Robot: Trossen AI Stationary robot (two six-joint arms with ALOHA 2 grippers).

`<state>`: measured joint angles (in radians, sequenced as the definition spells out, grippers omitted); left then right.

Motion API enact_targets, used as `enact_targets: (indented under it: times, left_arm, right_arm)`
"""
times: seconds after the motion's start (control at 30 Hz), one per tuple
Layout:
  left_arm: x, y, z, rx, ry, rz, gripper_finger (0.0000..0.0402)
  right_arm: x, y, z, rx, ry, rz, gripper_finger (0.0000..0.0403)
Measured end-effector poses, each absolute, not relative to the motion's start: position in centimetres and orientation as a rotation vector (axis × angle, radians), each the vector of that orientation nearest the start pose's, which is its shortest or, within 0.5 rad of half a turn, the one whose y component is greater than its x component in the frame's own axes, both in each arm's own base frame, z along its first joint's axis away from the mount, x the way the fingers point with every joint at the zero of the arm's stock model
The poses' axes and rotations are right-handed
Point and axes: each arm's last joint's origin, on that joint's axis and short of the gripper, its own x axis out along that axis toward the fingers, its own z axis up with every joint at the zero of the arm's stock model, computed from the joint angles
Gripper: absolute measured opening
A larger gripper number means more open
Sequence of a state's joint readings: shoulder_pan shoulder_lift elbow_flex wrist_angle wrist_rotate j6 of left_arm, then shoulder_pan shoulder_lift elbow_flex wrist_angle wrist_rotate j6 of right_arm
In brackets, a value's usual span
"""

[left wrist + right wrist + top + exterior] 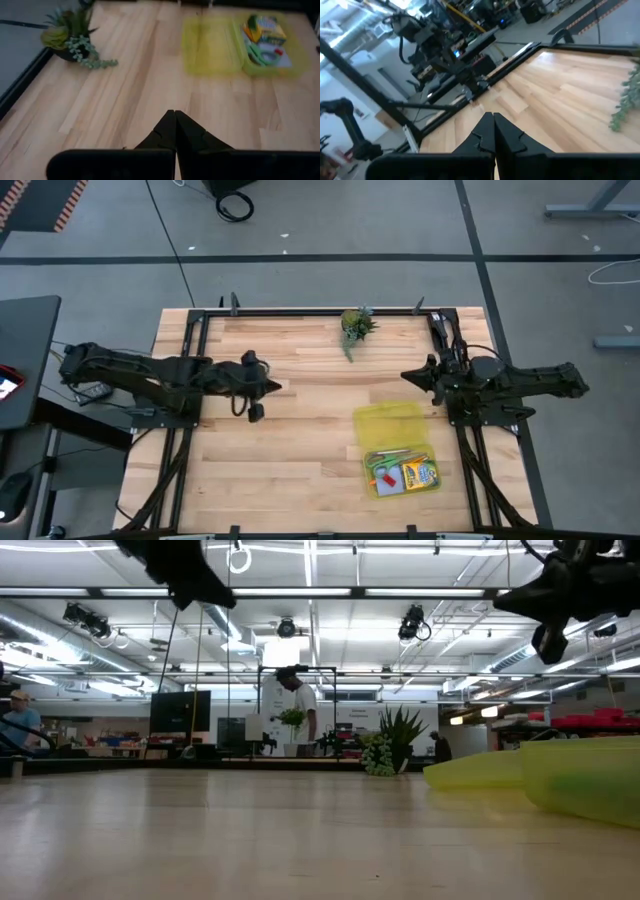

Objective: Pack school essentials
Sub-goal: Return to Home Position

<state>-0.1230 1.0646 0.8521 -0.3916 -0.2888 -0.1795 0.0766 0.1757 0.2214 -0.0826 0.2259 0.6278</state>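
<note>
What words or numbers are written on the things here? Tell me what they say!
No text in these pictures can be read.
Yellow-green crayon box, lying in the open translucent yellow plastic case: it has colourful printing on its front, but it is too blurred to read.
Nothing else on the table or in the room behind it shows lettering clear enough to make out.

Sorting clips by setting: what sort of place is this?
Probably a robotics lab in a workshop hall: a left arm and right arm at a framed wooden table, exposed ducts and strip lights overhead, a person among workstations behind.
</note>
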Motion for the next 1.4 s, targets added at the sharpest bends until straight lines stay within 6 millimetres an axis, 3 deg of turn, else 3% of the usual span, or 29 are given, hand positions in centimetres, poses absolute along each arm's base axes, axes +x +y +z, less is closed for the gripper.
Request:
enact_targets:
  times: [0.8, 1.0, 1.4]
  left_arm:
    - [12.0, 1.3, 23.7, -0.219, 0.243, 0.361, 0.0002]
    - [10.3, 1.3, 22.9, -0.251, 0.156, 0.362, 0.0002]
    - [8.4, 1.2, 19.6, -0.324, 0.034, 0.349, 0.0001]
  right_arm:
    - [9.4, -2.9, 22.1, 0.615, -0.11, -0.334, 0.0002]
    - [9.3, -3.1, 22.4, 0.59, -0.142, -0.352, 0.0003]
    - [8.9, -3.2, 22.7, 0.571, -0.193, -0.405, 0.0006]
